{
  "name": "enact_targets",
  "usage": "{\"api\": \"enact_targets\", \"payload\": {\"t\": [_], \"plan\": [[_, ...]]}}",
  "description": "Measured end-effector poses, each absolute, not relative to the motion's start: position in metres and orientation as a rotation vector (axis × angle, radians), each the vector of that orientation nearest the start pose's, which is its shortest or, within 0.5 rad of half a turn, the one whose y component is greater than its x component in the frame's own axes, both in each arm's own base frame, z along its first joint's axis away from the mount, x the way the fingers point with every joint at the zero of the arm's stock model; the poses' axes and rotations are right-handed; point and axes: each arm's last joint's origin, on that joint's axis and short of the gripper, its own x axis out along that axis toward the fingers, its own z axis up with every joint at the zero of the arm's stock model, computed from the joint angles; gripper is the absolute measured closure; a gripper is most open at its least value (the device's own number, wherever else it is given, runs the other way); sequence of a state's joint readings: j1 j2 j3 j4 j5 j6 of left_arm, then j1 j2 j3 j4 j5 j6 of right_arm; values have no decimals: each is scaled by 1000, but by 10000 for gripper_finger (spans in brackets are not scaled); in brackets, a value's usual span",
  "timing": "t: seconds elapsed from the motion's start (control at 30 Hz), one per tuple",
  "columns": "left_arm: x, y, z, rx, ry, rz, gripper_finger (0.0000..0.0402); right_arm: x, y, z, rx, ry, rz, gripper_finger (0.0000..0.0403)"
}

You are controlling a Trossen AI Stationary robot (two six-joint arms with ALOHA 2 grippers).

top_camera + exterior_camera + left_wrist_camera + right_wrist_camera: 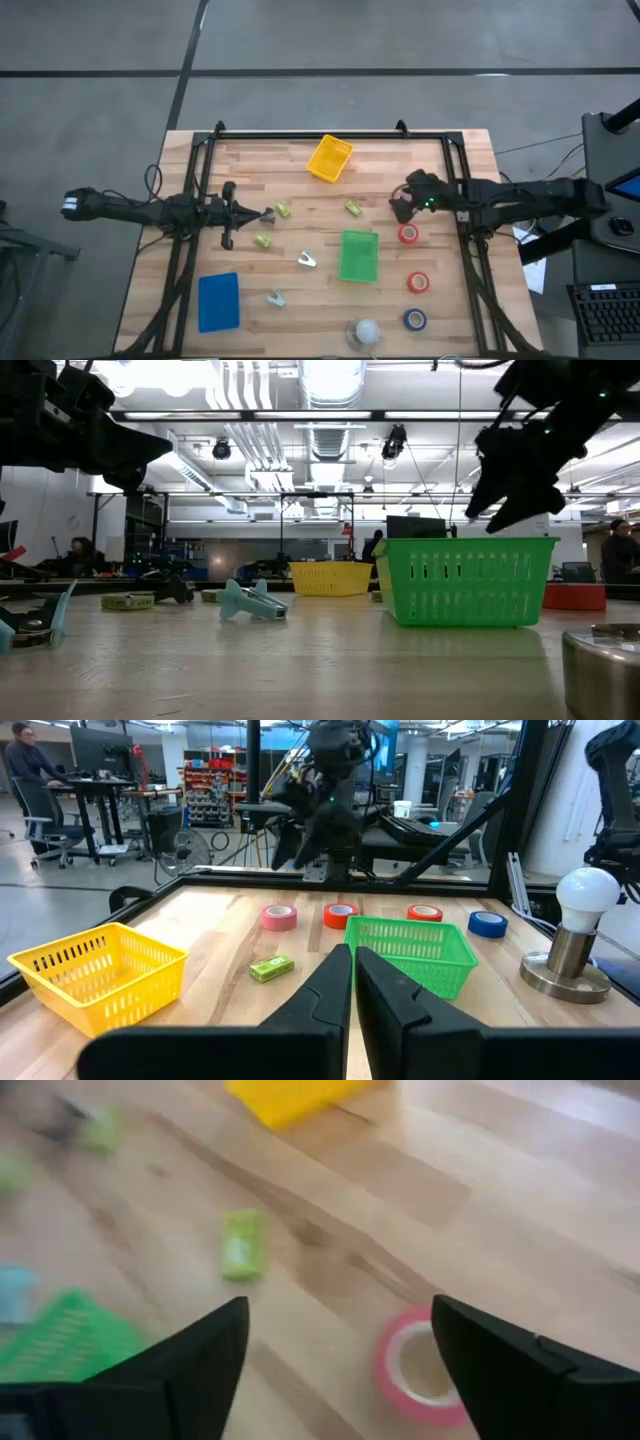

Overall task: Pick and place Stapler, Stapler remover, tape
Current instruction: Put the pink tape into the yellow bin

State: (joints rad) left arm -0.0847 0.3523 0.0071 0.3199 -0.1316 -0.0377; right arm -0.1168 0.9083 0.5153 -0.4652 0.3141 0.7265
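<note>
On table (300,200): three red tape rolls (408,234), one blue (415,320).

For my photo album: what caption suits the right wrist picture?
Open right gripper hovering over the wooden table, with a red tape roll just ahead.

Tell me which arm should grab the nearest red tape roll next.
Right. The right gripper hangs open just beside the small red ring-shaped tape roll; the left gripper, shut, is held up over the left part of the table.
</note>
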Motion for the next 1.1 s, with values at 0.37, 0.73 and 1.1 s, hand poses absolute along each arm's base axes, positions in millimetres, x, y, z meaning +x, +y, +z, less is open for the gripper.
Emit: {"api": "enact_targets", "payload": {"t": [0.37,0.73,1.1], "plan": [[119,-6,166,-35,24,47,378,186,-50,175,597,893,-836,35],[119,-6,166,-35,24,47,378,193,-55,149,605,1051,-841,35],[119,-6,166,-35,24,47,378,197,-56,134,563,1140,-839,56]]}}
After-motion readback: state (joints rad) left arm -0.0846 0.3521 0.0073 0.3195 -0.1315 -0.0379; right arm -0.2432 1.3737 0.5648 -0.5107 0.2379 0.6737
